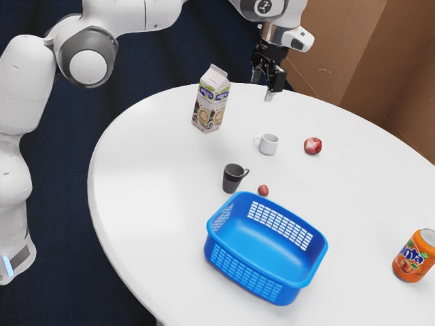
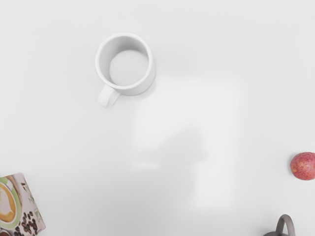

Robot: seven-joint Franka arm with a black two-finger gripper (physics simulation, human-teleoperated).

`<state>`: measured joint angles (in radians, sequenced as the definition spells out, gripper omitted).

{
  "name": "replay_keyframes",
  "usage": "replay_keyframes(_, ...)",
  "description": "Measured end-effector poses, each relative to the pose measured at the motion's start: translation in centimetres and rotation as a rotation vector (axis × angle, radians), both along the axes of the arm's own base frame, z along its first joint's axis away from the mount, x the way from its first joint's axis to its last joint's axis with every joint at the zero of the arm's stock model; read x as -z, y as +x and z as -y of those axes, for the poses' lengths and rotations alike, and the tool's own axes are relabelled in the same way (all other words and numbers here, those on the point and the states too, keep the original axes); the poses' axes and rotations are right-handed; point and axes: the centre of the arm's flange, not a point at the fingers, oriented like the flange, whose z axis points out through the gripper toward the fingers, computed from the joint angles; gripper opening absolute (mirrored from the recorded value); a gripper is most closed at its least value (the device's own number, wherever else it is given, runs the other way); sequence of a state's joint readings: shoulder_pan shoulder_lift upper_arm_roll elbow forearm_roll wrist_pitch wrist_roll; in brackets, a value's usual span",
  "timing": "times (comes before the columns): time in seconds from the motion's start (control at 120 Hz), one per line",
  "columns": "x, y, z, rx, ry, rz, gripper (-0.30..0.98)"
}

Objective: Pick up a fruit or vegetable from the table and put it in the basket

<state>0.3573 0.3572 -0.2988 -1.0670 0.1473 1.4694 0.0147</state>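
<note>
Near the exterior view's far edge of the desk (image 1: pixel 149 163), the end effector (image 1: pixel 263 87) hangs spread, while the apple (image 1: pixel 312 145), probably firm, light and slippery, wants pinching across its middle.

Brown walls (image 1: pixel 363 51), dark blue backdrop (image 1: pixel 64 210), round white table (image 1: pixel 149 163).

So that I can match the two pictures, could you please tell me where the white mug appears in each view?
Exterior view: the white mug stands between the carton and the larger red fruit.
Wrist view: the white mug is seen from above, handle toward the carton's side.
Shared landmark: the dark cup, near the smaller red fruit.
</note>
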Motion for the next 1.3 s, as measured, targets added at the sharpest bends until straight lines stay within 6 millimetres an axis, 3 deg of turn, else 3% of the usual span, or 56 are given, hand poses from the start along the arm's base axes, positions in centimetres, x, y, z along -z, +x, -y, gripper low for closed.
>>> replay_keyframes(0.408, 0.0, 0.0, 0.2, 0.003, -0.025, 0.002, 0.69)
replay_keyframes(0.5, -1.9, -0.8, 0.9, 0.011, -0.024, 0.030, 0.69)
replay_keyframes(0.6, -2.3, -1.0, 1.7, 0.024, -0.026, 0.036, 0.69)
replay_keyframes(0.825, -1.3, -0.6, 2.2, 0.070, -0.018, 0.015, 0.69)
replay_keyframes(0.967, -0.5, -0.3, 4.1, 0.155, 0.003, -0.004, 0.69)
replay_keyframes(1.183, 0.9, -0.1, 4.8, 0.240, 0.017, -0.038, 0.69)
replay_keyframes(1.3, 1.8, -1.0, 6.2, 0.288, 0.033, -0.058, 0.69)
